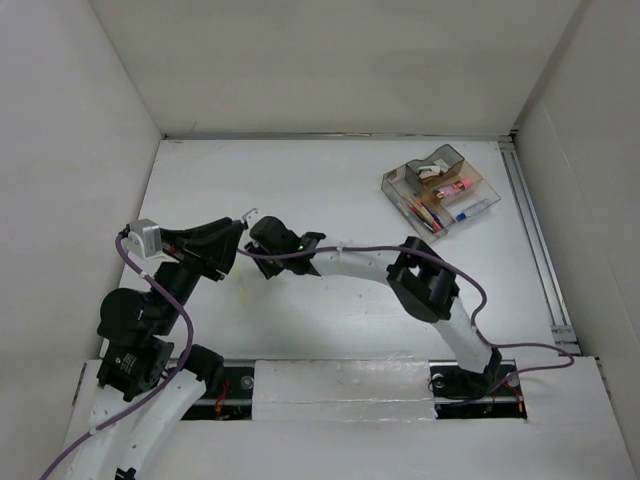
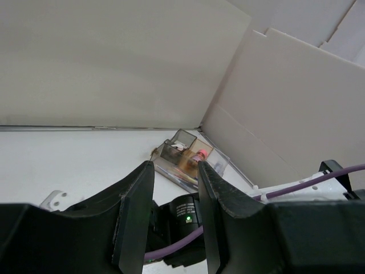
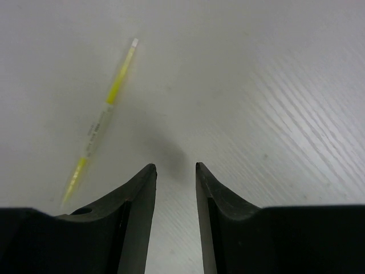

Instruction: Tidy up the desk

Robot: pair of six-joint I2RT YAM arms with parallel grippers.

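Your job is to tidy the desk [image 1: 330,180], the big white top under both arms. The clear tray [image 1: 395,183] sits at the back right of it, with pens and small things inside already. One yellow pen [image 3: 105,111] lies loose on the desk, well apart from the tray, off to the tray's near left.

Your right hand [image 3: 174,166] hangs over the desk just beside that pen. Its fingers are spread and it holds nothing. Your left hand [image 2: 175,164] is close by, far from the tray too. Its fingers are also apart with nothing between them.

I think you are about to pick up the pen. Move the right hand over the pen's middle, go down, and pinch it. Then carry it to the tray.
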